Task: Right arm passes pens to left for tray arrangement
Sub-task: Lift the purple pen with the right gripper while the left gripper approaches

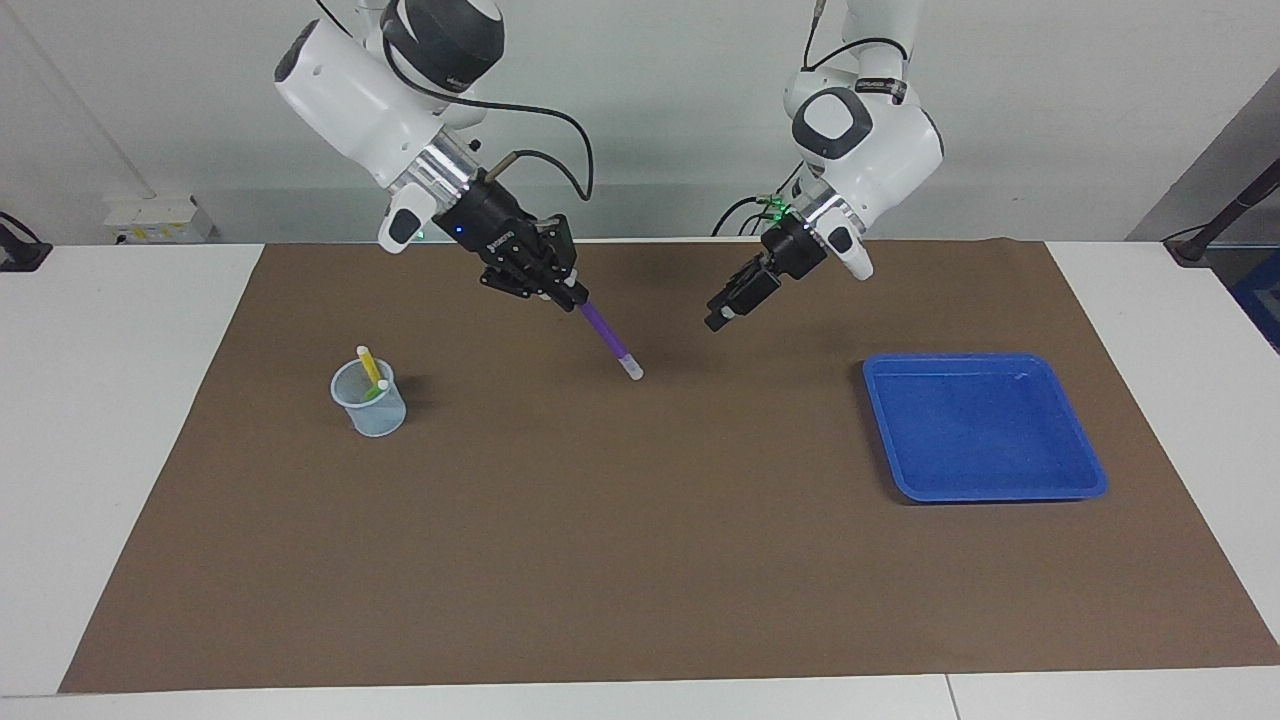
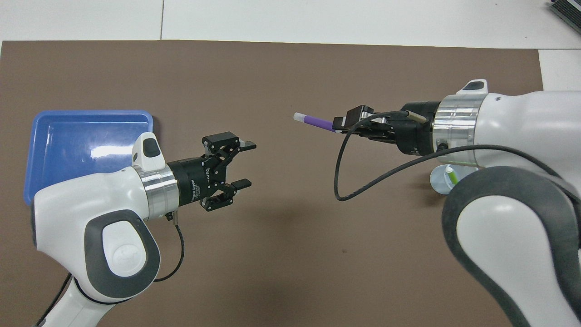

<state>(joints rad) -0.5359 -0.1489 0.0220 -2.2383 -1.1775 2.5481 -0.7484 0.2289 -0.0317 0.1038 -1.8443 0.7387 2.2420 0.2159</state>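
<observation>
Showing purple pen (image 1: 603, 331) with whitish tip; yellow pen (image 1: 368, 366) and green pen (image 2: 450, 175) sitting in translucent pale-blue cup (image 1: 372, 408). Showing bright blue tray (image 1: 1075, 438), brown mat (image 1: 640, 560) covering white tabletop (image 1: 110, 400). Glowing small blue light on black right gripper (image 1: 570, 292); black left gripper (image 2: 245, 164) unlit.

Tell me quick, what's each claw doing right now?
Left gripper: open, empty, over the mat.
Right gripper: shut on the purple pen.

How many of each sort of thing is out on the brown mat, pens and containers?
Slim marker pens: 3 (purple pen, yellow pen, green pen)
Small translucent pale-blue cup: 1
Shallow bright blue plastic tray: 1
Total: 5
</observation>
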